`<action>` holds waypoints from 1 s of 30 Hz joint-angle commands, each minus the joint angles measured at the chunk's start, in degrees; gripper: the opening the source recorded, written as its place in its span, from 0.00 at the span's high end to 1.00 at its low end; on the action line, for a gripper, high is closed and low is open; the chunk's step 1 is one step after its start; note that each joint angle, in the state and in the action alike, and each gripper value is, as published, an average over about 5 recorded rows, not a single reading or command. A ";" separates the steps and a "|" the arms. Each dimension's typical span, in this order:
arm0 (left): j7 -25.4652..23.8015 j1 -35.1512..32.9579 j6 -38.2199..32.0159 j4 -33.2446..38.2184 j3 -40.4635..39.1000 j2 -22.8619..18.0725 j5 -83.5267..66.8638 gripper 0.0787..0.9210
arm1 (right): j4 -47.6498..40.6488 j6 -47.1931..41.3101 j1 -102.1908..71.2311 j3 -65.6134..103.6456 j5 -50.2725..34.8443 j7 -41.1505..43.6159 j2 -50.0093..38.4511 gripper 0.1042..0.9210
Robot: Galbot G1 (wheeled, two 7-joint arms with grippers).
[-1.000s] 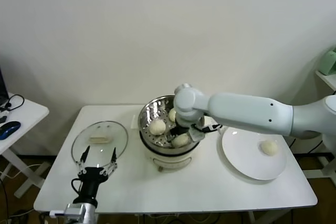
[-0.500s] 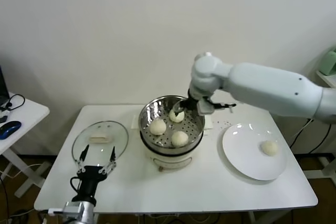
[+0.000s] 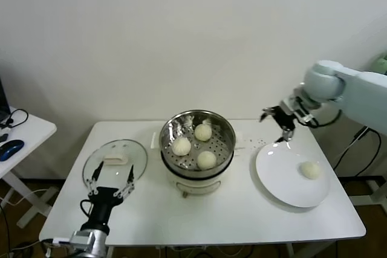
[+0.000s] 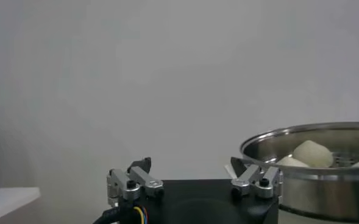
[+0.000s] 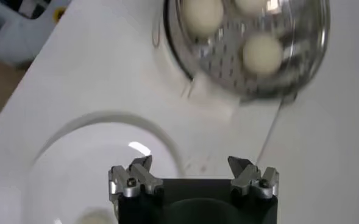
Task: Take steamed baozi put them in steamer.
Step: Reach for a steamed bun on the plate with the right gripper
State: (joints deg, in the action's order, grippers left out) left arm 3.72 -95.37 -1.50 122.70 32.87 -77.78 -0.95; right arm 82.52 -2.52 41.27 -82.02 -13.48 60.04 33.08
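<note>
My left tool (image 3: 110,177) sat parked at the near left edge of the white surface (image 3: 199,222), its fingers spread apart and holding nothing, just in front of the glass lid (image 3: 115,161); the steamer (image 3: 197,143) stood mid-surface with three steamed baozi (image 3: 182,145) resting apart on its perforated insert; my right tool (image 3: 283,126) hung above the far rim of the white plate (image 3: 275,176), its fingers apart and empty, with the steamer well off to its side in the right wrist view; one baozi (image 3: 311,170) lay alone on the plate, toward its right side.

I judged the risks thus: coming down off-centre on that soft bun could nudge it across the smooth plate or dent it; closing too hard could squash the dough; carrying it low could clip the steamer's rim; setting it down on a bun already inside could topple both.

Count: four baozi, three in and one out; one steamer; one plate; one lid; two tools.
</note>
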 commanded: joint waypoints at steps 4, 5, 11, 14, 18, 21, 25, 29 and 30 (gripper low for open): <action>-0.17 0.01 -0.23 0.38 -0.48 -1.14 1.46 0.12 | -9.75 -11.93 -19.13 9.39 -2.08 -1.59 -12.84 0.12; -0.17 -0.06 -0.28 0.33 -0.52 -1.26 1.58 0.12 | -10.78 -11.50 -21.08 11.30 -0.74 -1.36 -12.34 0.12; -0.13 -0.48 -0.55 0.16 -0.53 -2.40 2.56 0.12 | -19.16 -3.79 -32.27 21.94 13.50 1.44 -6.64 0.12; -0.06 -0.63 -0.41 0.48 -0.28 -2.32 2.57 0.12 | -22.83 -2.06 -34.78 24.43 15.93 2.27 -3.91 0.12; 0.01 -0.44 -0.24 0.28 0.16 -2.14 2.50 0.12 | -26.48 -0.85 -35.76 25.73 17.40 3.40 -1.04 0.12; -0.01 -0.31 -0.16 0.00 0.22 -2.17 2.49 0.12 | -29.99 1.13 -36.68 27.56 20.44 4.29 1.12 0.12; 0.03 0.08 -0.09 -0.68 0.18 -2.13 2.49 0.12 | -33.84 2.89 -37.72 29.76 22.74 4.59 3.63 0.12; 0.31 0.76 -0.03 -1.43 0.01 -2.14 2.51 0.12 | -35.15 2.95 -38.98 31.48 22.84 4.37 5.53 0.12; 0.38 0.88 0.01 -1.51 -0.04 -2.18 2.51 0.12 | -35.41 2.89 -39.25 31.82 22.81 4.29 5.96 0.12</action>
State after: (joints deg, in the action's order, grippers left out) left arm 3.88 -95.05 -1.58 121.94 32.94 -79.68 1.38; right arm 55.53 -2.38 7.60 -56.73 3.79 63.40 33.79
